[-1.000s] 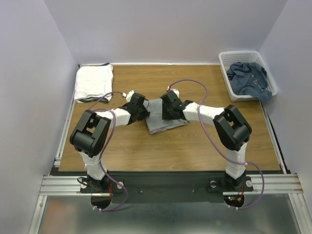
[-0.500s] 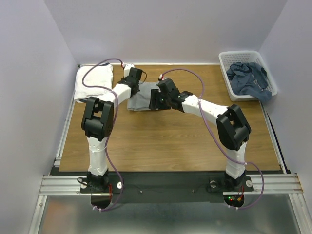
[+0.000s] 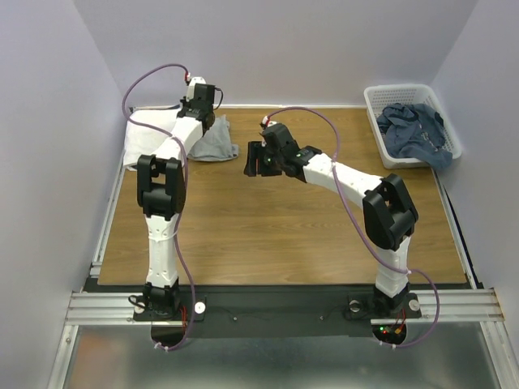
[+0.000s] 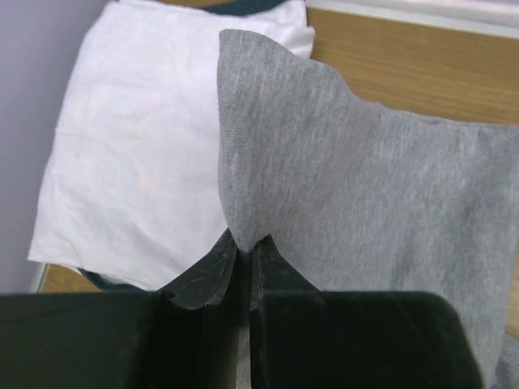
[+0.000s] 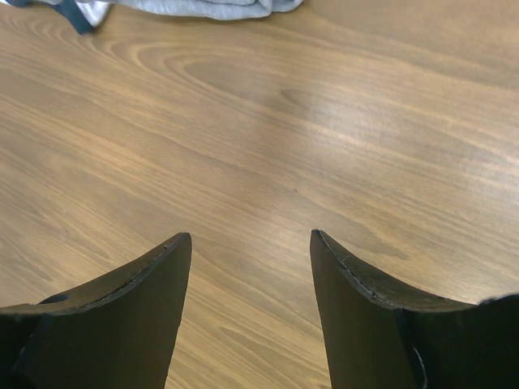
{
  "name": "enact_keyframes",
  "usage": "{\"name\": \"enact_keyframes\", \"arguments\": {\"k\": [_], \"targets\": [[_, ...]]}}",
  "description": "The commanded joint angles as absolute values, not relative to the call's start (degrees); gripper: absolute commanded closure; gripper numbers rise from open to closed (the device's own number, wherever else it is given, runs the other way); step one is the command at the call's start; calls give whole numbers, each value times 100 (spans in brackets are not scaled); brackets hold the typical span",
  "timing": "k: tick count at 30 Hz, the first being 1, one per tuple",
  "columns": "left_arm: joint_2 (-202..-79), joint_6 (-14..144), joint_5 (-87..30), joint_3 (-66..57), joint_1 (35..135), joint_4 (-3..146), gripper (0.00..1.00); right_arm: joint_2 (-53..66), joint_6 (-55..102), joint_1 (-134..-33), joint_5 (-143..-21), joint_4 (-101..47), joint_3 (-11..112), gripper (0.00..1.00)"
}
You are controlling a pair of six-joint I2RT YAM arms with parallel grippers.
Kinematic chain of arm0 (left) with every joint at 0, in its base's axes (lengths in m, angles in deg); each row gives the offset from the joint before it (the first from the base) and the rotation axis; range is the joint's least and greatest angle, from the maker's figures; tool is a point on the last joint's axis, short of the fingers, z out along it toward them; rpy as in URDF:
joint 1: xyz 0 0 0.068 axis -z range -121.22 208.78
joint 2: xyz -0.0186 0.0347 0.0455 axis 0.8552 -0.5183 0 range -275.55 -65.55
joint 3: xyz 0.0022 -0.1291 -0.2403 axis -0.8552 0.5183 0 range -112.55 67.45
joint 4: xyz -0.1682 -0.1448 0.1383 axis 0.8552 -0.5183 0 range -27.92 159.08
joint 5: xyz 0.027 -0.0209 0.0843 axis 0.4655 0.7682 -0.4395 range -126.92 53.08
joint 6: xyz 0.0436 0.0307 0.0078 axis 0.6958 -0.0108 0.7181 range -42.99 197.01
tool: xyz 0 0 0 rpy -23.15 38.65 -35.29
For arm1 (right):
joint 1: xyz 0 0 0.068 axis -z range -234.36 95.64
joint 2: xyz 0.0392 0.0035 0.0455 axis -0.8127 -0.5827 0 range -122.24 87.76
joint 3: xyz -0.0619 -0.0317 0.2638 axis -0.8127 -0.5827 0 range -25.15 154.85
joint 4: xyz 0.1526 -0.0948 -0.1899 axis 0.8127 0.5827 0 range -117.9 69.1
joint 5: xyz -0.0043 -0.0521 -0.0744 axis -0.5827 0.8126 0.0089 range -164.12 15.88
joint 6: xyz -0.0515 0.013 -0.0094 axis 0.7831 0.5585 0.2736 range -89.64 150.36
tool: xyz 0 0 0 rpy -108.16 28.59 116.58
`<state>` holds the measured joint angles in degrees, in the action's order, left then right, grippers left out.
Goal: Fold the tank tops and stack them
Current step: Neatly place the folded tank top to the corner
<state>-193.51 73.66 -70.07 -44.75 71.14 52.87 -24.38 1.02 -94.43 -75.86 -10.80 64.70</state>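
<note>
Jaws of the left gripper (image 4: pixel 245 247) pinch the grey tank top (image 4: pixel 365 203) tight, right beside the folded white tank top (image 4: pixel 138 154) at the far left, while the right gripper (image 5: pixel 251 243) gapes wide above the table (image 5: pixel 243 121), holding nothing.

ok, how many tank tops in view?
3: white one folded back-left; grey one pinched by the left pincer beside it; blue one heaped in the basket. More may be hidden.

White basket (image 3: pixel 399 87) on wooden table (image 3: pixel 268 235)
</note>
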Motion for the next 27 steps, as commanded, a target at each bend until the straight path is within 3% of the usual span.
{"name": "enact_keyframes", "arguments": {"k": [1, 27], "targets": [[-19352, 7877, -7243, -5076, 7013, 5255, 100, -2413, 197, -9400, -7737, -1164, 6880, 34], [-19352, 8308, -6918, -6219, 6511, 4807, 100, -2369, 189, -9391, -7711, -1155, 6854, 35]]}}
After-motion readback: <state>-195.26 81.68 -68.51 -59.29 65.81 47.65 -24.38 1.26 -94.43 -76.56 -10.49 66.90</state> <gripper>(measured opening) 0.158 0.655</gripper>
